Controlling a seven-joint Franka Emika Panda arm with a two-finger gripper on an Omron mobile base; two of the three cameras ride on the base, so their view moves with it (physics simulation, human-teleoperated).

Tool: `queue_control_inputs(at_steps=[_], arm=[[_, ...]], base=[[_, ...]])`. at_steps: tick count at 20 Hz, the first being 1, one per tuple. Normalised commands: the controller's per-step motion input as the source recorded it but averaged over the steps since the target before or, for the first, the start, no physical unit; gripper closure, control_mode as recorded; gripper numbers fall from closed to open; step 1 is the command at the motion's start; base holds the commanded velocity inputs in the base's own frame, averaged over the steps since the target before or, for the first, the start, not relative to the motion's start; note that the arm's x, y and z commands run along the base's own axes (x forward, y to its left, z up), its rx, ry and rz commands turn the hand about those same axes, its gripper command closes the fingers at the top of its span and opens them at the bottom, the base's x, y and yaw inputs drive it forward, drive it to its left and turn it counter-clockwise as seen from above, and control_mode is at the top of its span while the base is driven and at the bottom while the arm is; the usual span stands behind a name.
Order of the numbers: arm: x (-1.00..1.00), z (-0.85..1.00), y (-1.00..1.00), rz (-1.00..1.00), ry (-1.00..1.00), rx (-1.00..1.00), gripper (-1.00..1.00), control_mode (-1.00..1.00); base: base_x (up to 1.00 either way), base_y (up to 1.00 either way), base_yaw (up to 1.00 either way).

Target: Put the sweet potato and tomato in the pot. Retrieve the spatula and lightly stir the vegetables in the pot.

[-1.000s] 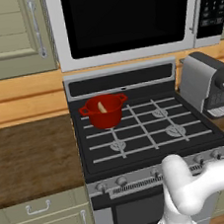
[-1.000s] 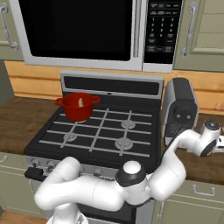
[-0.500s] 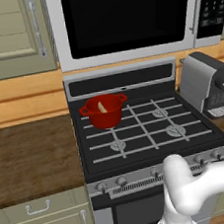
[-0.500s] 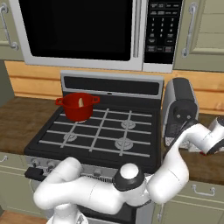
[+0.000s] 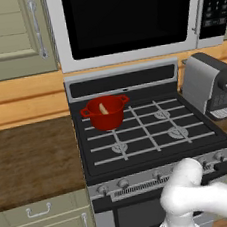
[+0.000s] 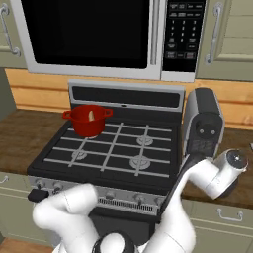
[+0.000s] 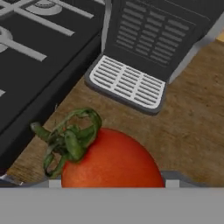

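Note:
A red tomato (image 7: 111,162) with a green stalk is held above the wooden counter (image 7: 192,127), in front of the coffee machine's drip tray (image 7: 127,83). My gripper (image 7: 113,183) is down over it, with a fingertip pressed against each side, shut on the tomato. In the right base view my hand (image 6: 230,170) hangs low over the counter to the right of the stove. The red pot (image 5: 105,112) (image 6: 88,120) stands on the back left burner. The pale sweet potato (image 5: 103,108) (image 6: 91,115) lies inside it. The spatula is out of view.
A silver and black coffee machine (image 5: 210,86) (image 6: 202,121) stands right of the stove (image 5: 143,132), close behind my hand. A microwave (image 5: 124,18) hangs over the stove. Wooden counter (image 5: 35,155) runs to the left of the stove.
My hand has drawn back toward me, carrying the tomato. The jaws have narrowed from wide open onto the tomato. The pot and sweet potato have not moved.

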Motion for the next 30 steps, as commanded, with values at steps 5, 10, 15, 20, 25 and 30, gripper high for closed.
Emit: queue_control_inputs(at_steps=[5, 10, 15, 20, 25, 30], arm=[[-0.05, 0.92, 1.00, 0.06, 0.00, 0.00, 1.00, -1.00], [0.00, 0.88, 1.00, 0.04, 0.00, 0.02, 1.00, -1.00], [0.00, 0.66, 1.00, 0.03, 0.00, 0.04, 1.00, -1.00], [0.17, 0.10, 1.00, 0.00, 0.00, 0.05, 1.00, -1.00], [0.42, 0.23, 1.00, 0.00, 0.04, 0.07, 1.00, -1.00], [0.29, 0.30, 1.00, 0.00, 0.00, 0.12, 1.00, -1.00]], base=[[0.00, 0.00, 0.00], [0.00, 0.00, 0.00], [0.00, 0.00, 0.00], [0.00, 0.00, 0.00], [0.00, 0.00, 0.00], [0.00, 0.00, 0.00]])
